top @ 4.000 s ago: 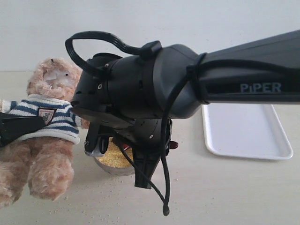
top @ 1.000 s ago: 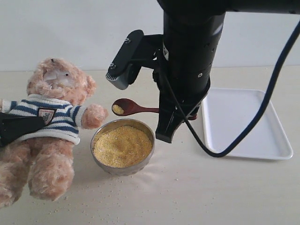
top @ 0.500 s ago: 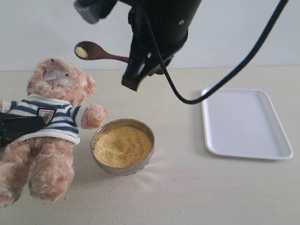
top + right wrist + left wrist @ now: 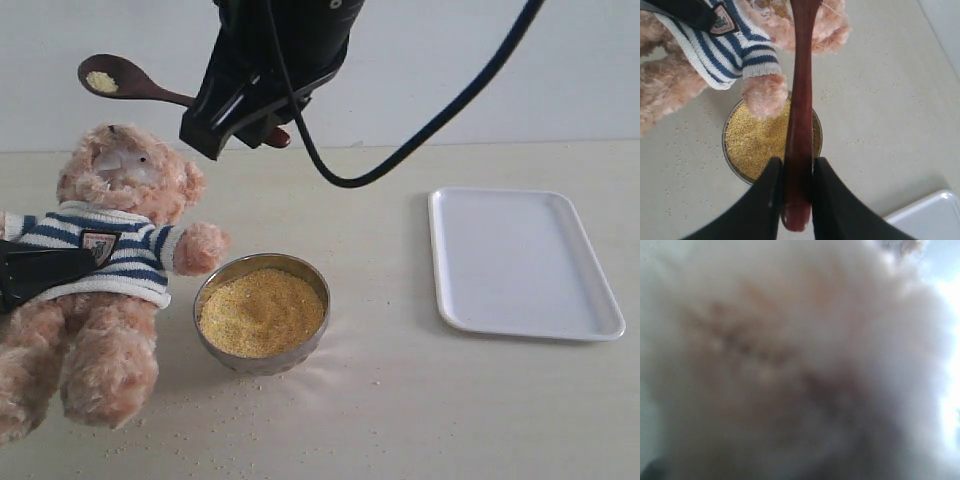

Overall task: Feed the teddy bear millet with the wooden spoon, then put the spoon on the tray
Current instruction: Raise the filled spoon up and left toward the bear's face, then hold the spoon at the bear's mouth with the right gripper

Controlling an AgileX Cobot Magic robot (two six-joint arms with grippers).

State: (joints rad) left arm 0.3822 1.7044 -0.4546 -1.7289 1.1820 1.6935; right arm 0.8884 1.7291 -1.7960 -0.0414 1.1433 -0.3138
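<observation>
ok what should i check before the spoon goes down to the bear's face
1. Grip: the right gripper is shut on the handle of the slim dark reddish-brown wooden spoon: ok.
2. Load: yellow millet sits in the spoon's bowl: ok.
3. Aim: the spoon's bowl hangs above the head of the fluffy light-brown teddy bear, apart from it. Lined up with the mouth: cannot tell.
4. Bear steadied: the black left gripper lies against its chest. Whether it clamps: cannot tell.
5. Drop-off: the flat white rectangular tray lies flat with nothing on it: ok.
</observation>
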